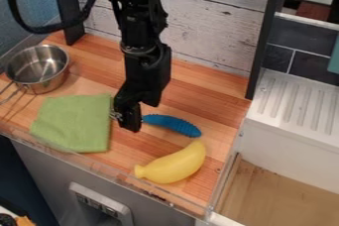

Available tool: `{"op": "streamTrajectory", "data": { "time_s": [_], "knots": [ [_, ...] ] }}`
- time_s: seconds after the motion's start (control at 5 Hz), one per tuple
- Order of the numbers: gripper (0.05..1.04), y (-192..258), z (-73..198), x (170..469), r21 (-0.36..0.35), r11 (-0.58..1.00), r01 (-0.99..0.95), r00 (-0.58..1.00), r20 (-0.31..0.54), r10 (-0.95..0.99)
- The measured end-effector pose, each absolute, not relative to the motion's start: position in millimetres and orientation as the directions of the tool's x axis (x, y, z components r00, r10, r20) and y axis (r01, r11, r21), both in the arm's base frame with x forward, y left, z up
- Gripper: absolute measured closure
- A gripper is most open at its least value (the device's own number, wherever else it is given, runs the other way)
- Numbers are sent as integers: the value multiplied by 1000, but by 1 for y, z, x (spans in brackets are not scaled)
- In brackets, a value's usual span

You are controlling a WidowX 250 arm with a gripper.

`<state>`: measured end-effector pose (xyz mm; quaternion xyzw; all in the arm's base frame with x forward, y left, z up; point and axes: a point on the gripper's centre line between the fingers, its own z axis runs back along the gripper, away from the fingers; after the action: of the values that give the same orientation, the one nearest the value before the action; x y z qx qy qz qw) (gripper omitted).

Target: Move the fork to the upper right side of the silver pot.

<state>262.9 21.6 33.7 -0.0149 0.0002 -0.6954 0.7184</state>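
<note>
No text, label, brand, number or sign can be read. The pale panel on the grey front below the tabletop bears a row of small dark marks, too small and unclear to tell whether any of them are letters or figures.

The pot sits upper left, the cloth below it (slightly rightward), the banana lower centre, below the fork.

Green cloth; yellow banana; blue handle; silver pot; orange-brown wood-grained counter.
</note>
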Motion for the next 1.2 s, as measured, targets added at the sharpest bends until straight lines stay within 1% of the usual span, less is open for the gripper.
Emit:
{"op": "streamTrajectory", "data": {
  "time_s": [0.2, 0.4, 0.6, 0.8, 1.0, 1.2],
  "knots": [
    [82, 12, 24, 264, -40, -2, 999, 1, 62, -998],
    [83, 8, 15, 271, -38, -12, 999, -9, 63, -998],
    [83, -4, -1, 278, -54, -44, 998, -43, 19, -999],
    [138, -8, -4, 284, -53, -41, 998, -40, 18, -999],
    [423, -10, -6, 290, -45, -6, 999, -5, 25, -1000],
    [686, -10, -5, 292, -32, 3, 999, 4, 31, -1000]
  ]
}}
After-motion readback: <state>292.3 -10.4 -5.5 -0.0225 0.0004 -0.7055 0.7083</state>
